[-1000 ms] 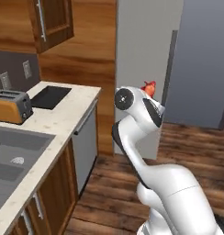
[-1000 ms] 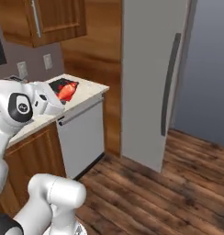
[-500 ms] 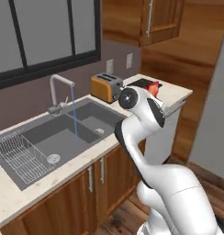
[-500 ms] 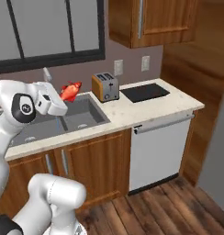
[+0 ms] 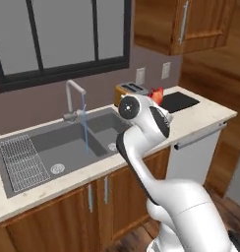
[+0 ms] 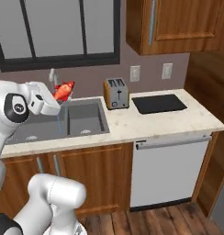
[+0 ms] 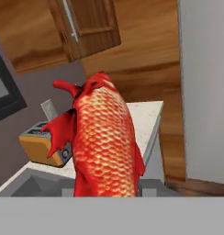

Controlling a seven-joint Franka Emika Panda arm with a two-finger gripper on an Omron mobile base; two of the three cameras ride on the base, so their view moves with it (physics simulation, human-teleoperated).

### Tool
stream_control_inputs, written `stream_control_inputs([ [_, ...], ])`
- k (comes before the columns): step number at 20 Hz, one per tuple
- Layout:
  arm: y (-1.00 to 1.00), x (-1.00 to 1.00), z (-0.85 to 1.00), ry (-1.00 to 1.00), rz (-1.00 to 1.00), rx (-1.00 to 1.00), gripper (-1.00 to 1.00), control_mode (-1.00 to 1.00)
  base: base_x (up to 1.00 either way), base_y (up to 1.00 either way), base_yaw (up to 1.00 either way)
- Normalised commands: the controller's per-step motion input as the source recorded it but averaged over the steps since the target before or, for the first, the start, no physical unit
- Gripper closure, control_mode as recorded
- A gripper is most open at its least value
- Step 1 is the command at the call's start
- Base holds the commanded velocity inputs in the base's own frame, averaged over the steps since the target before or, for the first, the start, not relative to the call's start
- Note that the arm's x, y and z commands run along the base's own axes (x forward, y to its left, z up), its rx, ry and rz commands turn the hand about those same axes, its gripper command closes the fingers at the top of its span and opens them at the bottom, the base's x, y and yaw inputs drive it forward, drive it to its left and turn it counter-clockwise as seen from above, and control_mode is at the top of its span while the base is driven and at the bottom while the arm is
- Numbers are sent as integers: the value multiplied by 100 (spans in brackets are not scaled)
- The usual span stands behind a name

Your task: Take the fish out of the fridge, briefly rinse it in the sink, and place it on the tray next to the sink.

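My gripper (image 6: pixel 58 95) is shut on the red-orange fish (image 6: pixel 64 90), held in the air above the dark double-basin sink (image 6: pixel 84 114). From the left base camera the fish (image 5: pixel 156 94) peeks out behind my arm's upper joint, over the counter between the sink (image 5: pixel 48 143) and the black tray (image 5: pixel 179 101). The hand view is dominated by the scaly fish (image 7: pixel 104 142), which hides my fingertips. The tray (image 6: pixel 159 103) lies flat on the counter right of the toaster. A thin stream of water runs from the faucet (image 5: pixel 74 90).
The orange-sided toaster (image 6: pixel 116 92) stands between sink and tray. A white wire rack (image 5: pixel 23 161) lies in the left basin. A white dishwasher (image 6: pixel 171 170) sits under the counter. Wooden cabinets (image 6: pixel 178 25) hang above. The grey fridge side (image 7: pixel 205 92) stands at the right.
The whole scene has swung from the fridge to the sink counter as the base moved. The fish stays in my shut gripper, held at the same height.
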Motion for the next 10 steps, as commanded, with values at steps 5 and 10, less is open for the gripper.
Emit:
stream_control_inputs([
  [5,0,0,0,0,0,0,100,100,74,-42,24],
  [10,0,0,0,0,0,0,100,100,100,-4,20],
])
